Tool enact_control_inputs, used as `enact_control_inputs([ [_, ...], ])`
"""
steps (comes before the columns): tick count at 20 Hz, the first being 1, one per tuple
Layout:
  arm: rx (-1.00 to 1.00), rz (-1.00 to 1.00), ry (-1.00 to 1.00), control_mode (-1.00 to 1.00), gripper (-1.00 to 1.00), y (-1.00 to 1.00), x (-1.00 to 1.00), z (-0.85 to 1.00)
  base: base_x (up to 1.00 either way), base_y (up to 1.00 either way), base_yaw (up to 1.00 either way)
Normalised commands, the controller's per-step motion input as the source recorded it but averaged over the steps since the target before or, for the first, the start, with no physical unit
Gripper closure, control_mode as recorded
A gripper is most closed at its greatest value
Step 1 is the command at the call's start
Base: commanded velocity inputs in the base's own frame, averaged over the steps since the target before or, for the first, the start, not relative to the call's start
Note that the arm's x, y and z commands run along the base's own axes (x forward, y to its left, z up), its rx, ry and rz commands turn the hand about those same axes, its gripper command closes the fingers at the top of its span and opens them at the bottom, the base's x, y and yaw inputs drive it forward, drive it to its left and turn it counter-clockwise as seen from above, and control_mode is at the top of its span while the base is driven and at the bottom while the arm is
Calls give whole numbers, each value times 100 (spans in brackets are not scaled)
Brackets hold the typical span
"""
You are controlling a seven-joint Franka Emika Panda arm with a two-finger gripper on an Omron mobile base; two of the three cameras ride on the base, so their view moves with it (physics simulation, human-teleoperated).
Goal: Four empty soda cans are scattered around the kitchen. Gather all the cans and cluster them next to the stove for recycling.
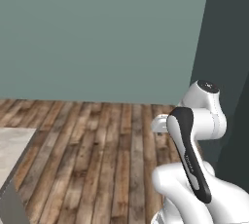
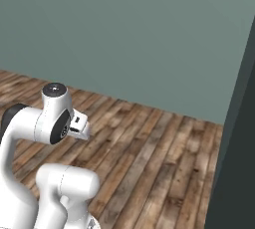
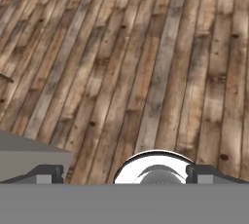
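A: Any soda cans or stove around? I can't spot either. Just plank floor (image 1: 107, 159) and a teal wall (image 2: 124, 34).

B: Same. Hand view shows the gripper (image 3: 124, 173) spread wide, holding nothing. Left base view catches a pale counter corner (image 1: 12, 145).

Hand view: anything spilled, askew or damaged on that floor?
Nothing stands out. The wooden floor looks clean and intact, with no spill or debris. The gripper is open and empty above it.

Facing the base are a wooden plank floor (image 1: 97, 159), a grey-green wall (image 1: 97, 33), a dark panel (image 1: 228, 47) and a pale counter corner (image 1: 12, 150). The gripper (image 3: 125, 174) hangs above the floor, its jaws wide apart.
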Motion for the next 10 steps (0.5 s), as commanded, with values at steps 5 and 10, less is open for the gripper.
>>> enact_control_inputs([
  [5, 0, 0, 0, 100, -100, 0, 0, 0, 59, -33, 12],
  [10, 0, 0, 0, 100, -100, 0, 0, 0, 59, -33, 13],
])
